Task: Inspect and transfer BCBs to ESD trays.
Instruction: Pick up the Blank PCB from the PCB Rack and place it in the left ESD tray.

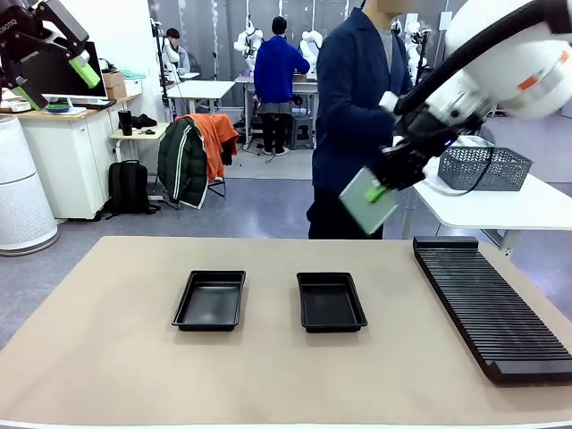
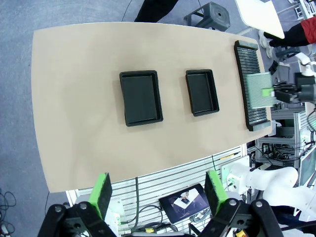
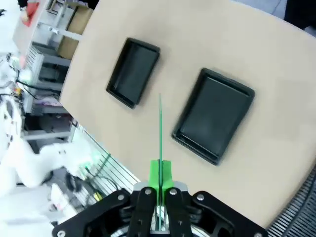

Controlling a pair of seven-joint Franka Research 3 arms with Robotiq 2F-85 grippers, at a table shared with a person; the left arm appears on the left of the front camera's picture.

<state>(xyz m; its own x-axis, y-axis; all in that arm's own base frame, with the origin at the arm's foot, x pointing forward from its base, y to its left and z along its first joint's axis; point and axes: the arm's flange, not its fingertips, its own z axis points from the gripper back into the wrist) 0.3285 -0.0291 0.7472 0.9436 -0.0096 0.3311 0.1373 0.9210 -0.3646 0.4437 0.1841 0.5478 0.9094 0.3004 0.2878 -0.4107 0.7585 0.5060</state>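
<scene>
Two empty black ESD trays lie side by side mid-table, the left tray [image 1: 210,299] [image 2: 141,97] [image 3: 133,71] and the right tray [image 1: 331,301] [image 2: 202,92] [image 3: 215,116]. My right gripper [image 1: 380,190] [image 3: 160,177] [image 2: 271,92] is shut on a BCB [image 1: 366,203] [image 2: 259,90], a pale green board held tilted high above the table's far right. In the right wrist view the board [image 3: 160,128] shows edge-on, over the gap between the trays. My left gripper [image 1: 55,82] [image 2: 159,192] hangs open and empty, high at the far left.
A long black ribbed rack [image 1: 492,304] [image 2: 252,84] runs along the table's right side. A person in a dark jacket [image 1: 357,116] stands at the far edge. A grey mesh basket [image 1: 483,167] sits on a white side table at the right.
</scene>
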